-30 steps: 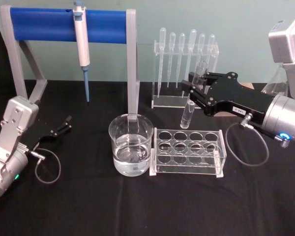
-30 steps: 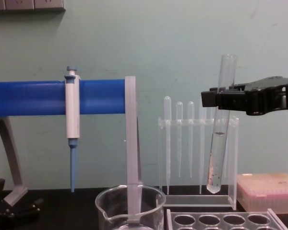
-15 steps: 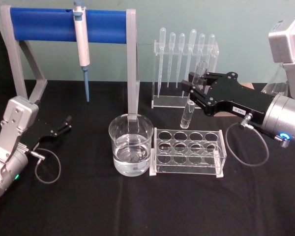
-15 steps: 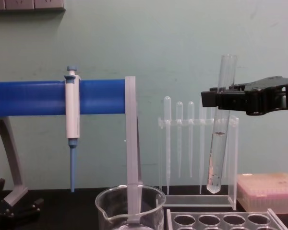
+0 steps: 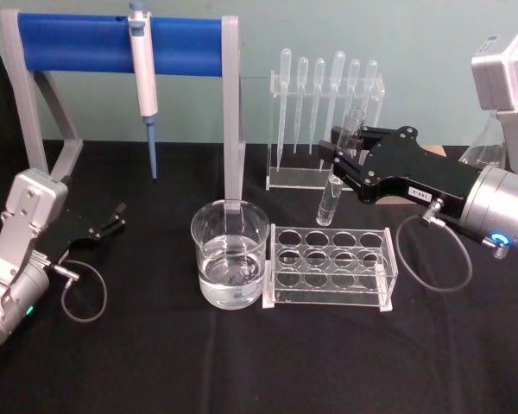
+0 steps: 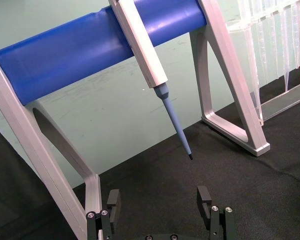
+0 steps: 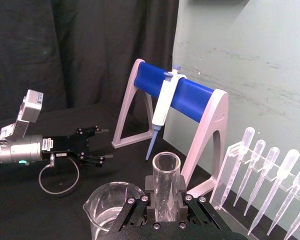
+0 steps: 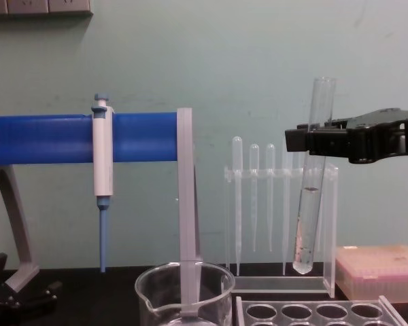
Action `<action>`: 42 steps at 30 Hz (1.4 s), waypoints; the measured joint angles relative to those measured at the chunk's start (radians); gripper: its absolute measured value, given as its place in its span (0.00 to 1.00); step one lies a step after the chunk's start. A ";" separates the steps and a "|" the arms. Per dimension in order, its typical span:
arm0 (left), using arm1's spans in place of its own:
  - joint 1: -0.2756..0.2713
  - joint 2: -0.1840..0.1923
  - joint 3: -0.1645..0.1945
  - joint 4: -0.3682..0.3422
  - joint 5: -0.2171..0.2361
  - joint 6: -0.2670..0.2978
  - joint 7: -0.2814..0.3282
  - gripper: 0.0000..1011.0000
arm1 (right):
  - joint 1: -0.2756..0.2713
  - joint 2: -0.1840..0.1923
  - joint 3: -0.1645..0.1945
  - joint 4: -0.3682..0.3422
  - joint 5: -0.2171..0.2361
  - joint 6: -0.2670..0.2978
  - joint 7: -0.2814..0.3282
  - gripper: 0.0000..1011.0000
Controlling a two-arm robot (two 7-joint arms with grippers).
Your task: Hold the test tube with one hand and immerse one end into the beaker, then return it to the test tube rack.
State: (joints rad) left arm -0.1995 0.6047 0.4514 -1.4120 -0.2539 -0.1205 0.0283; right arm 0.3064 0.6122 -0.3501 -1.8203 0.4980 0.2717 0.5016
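Right black gripper [image 5: 338, 157]: my fingers clamp the clear round-bottomed glass test tube [image 5: 330, 200] by its upper part. Tube slightly tilted, hanging above the clear holed rack [image 5: 328, 295], right of the wide glass beaker [image 5: 200, 250]. Left gripper [image 5: 116, 216]: fingers spread, low over the black table [image 5: 242, 362].

Soft, even light throughout, with small glints on the beaker [image 5: 230, 254].

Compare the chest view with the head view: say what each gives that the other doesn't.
Chest view: the test tube side-on, its round bottom higher than the rack.
Head view: water in the beaker, the rack's empty holes, the left hand open at the left.
Both: the right hand shut on the test tube, the pipettor on its stand.
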 joint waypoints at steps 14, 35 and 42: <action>0.000 0.000 0.000 0.000 0.000 0.000 0.000 0.99 | 0.080 -0.032 -0.038 0.016 0.017 0.003 0.009 0.22; 0.000 0.000 0.000 0.000 0.000 0.000 0.000 0.99 | 0.234 -0.166 -0.225 0.179 0.054 0.017 0.051 0.22; 0.000 0.000 0.000 0.000 0.000 0.000 0.000 0.99 | 0.241 -0.178 -0.264 0.261 0.045 -0.004 0.041 0.22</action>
State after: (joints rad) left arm -0.1995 0.6047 0.4514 -1.4120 -0.2539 -0.1205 0.0282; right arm 0.5474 0.4345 -0.6142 -1.5597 0.5434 0.2681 0.5424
